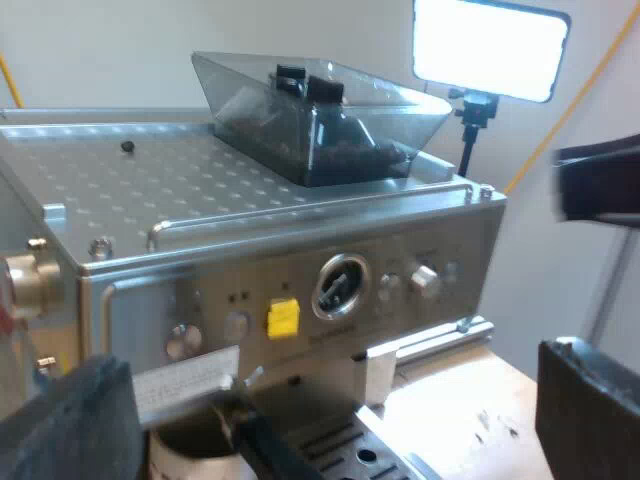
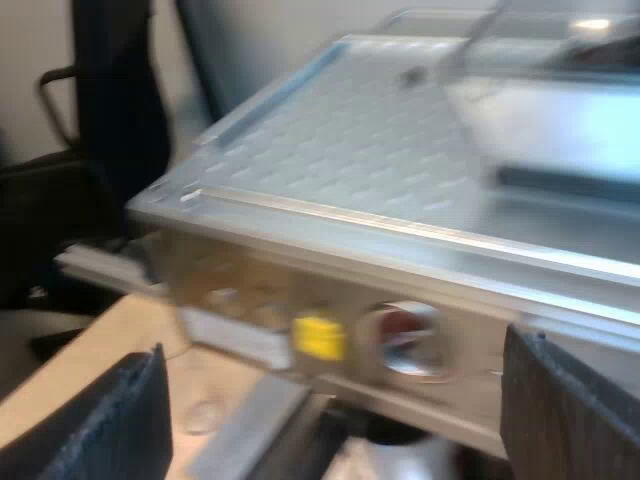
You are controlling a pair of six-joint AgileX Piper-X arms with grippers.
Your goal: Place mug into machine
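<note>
The espresso machine [image 1: 300,300] stands close before my left gripper [image 1: 330,430], whose fingers [image 1: 70,430] are wide open with nothing between them. The bean hopper [image 1: 320,115] sits on the machine's top. Under the front panel is a round, pale-rimmed vessel [image 1: 185,445] with a dark bar [image 1: 270,450] beside it; I cannot tell whether it is the mug or the holder. My right gripper [image 2: 340,425] is open and empty, facing the blurred front panel of the machine [image 2: 400,230] from slightly above.
The drip tray grate [image 1: 365,450] lies under the panel, on the wooden table [image 1: 470,400]. A bright light panel [image 1: 490,45] on a stand is behind the machine. A dark blurred shape [image 1: 600,185] hangs near the machine's end. A black chair [image 2: 110,130] stands beyond the table [image 2: 90,370].
</note>
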